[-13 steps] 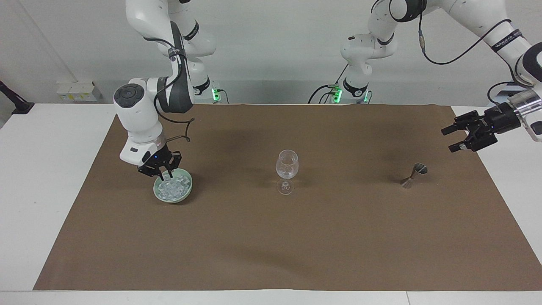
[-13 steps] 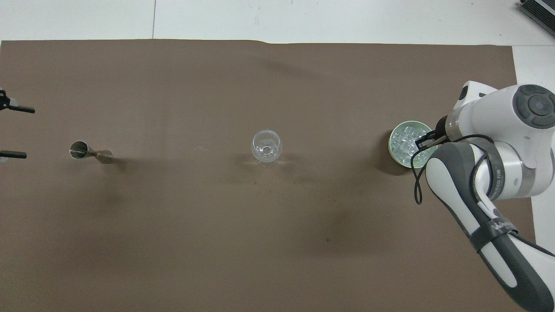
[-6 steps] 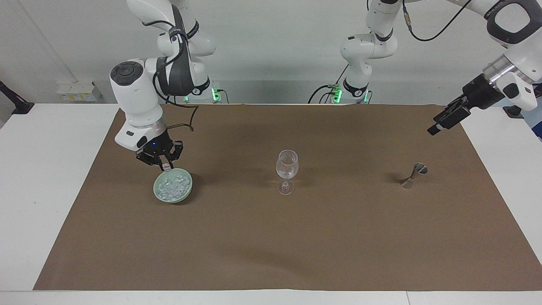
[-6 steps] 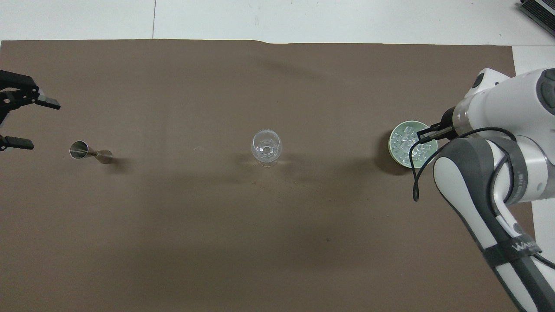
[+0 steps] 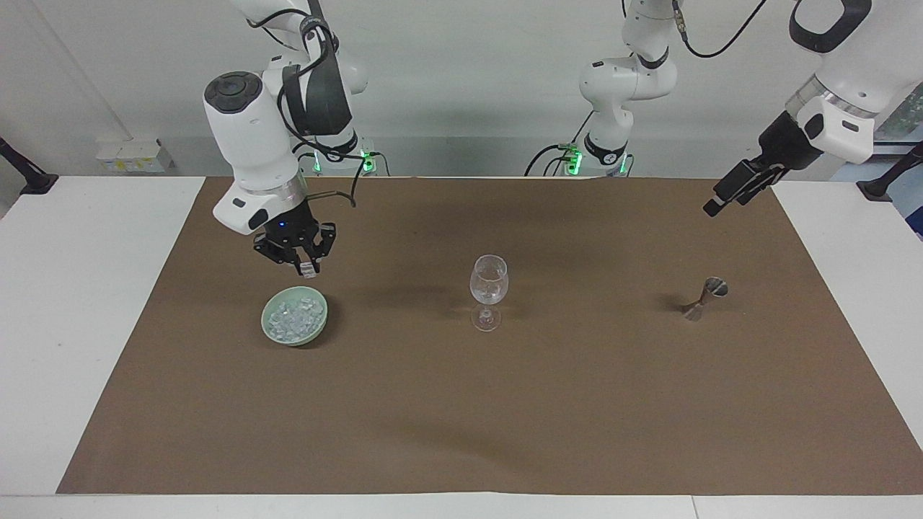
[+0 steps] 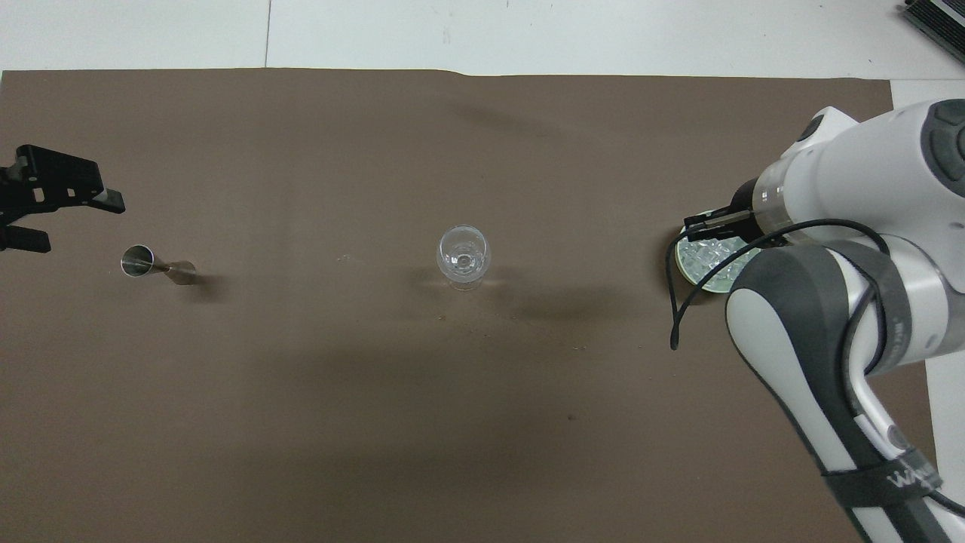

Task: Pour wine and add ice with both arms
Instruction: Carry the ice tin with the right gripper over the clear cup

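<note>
A pale green bowl (image 5: 265,321) of ice (image 5: 292,317) sits toward the right arm's end of the brown mat. My right gripper (image 5: 301,265) hangs well above the bowl's rim on the side nearer the robots. It is shut on one small whitish ice chunk (image 5: 309,270). In the overhead view my right gripper (image 6: 697,226) covers part of the bowl (image 6: 709,271). A clear stemmed glass (image 5: 489,285) stands upright mid-mat. My left gripper (image 5: 720,203) is open in the air, up over the mat near a steel jigger (image 5: 705,297). No wine is in view.
The brown mat (image 5: 461,418) covers most of the white table. The glass (image 6: 463,255) and the jigger (image 6: 154,264) stand in one row with the bowl. My left gripper (image 6: 79,222) shows at the overhead view's edge. Cables hang from both arms.
My right gripper rose out of the bowl with an ice chunk and drifted toward the glass. The left arm lifted and swung in over the mat's edge near the jigger.
</note>
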